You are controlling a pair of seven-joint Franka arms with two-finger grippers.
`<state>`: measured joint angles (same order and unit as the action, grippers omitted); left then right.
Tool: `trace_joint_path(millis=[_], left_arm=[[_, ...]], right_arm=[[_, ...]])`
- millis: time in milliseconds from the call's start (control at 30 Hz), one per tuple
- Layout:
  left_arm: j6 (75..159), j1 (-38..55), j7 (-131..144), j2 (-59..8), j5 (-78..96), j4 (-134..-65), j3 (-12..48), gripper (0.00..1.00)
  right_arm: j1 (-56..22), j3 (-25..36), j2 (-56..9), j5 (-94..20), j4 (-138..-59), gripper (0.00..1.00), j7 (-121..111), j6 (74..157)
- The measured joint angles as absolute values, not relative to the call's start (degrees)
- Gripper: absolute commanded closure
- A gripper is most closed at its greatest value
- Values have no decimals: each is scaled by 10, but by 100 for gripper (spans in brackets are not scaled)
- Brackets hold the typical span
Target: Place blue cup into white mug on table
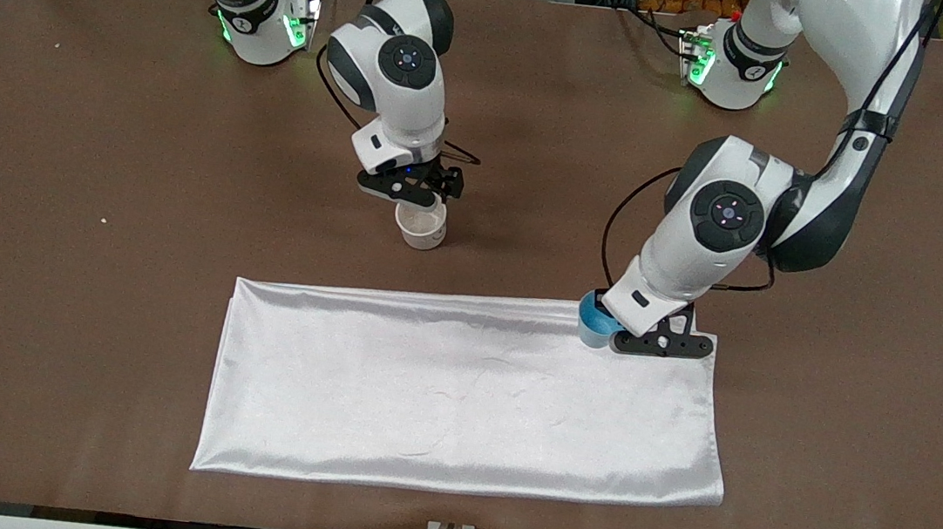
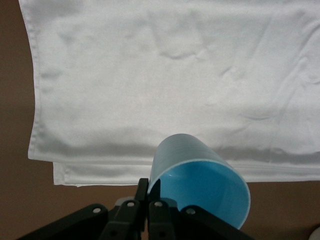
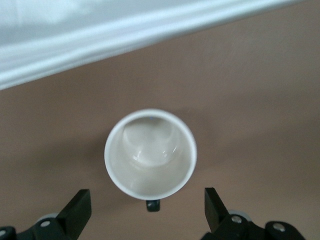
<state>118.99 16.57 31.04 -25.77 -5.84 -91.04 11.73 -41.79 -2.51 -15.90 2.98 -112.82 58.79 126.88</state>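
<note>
Front view: small bright blue plastic cup was held over the shiny white cloth's edge; cream-white cylindrical mug stood empty on the brown matte table.
Left wrist view: left gripper was clamped on the cup's rim.
Right wrist view: right gripper was spread wide above the mug; insertion remained.

The front camera sat high across the table, facing both arm bases and taking in the whole white cloth. Each wrist camera looked steeply down at close range — the left onto the cloth's edge, the right onto bare tabletop with the same cloth edge shared.
</note>
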Motion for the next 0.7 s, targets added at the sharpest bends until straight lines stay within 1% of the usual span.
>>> trace_joint_path(millis=[67,167,433,700], left_arm=[[1190,172,321,-258,-58,-910,117,100],[1190,180,337,-258,-58,-909,117,100],[1190,224,400,-258,-58,-908,122,100],[1190,301,506,-257,-58,-905,125,100]], right_arm=[[-402,-22,-156,34,-1104,0,556,1239],[-370,-20,-154,35,-1085,0,497,1221],[-260,-16,-156,36,-1082,0,331,1220],[-138,-14,-158,36,-1081,0,145,1222]])
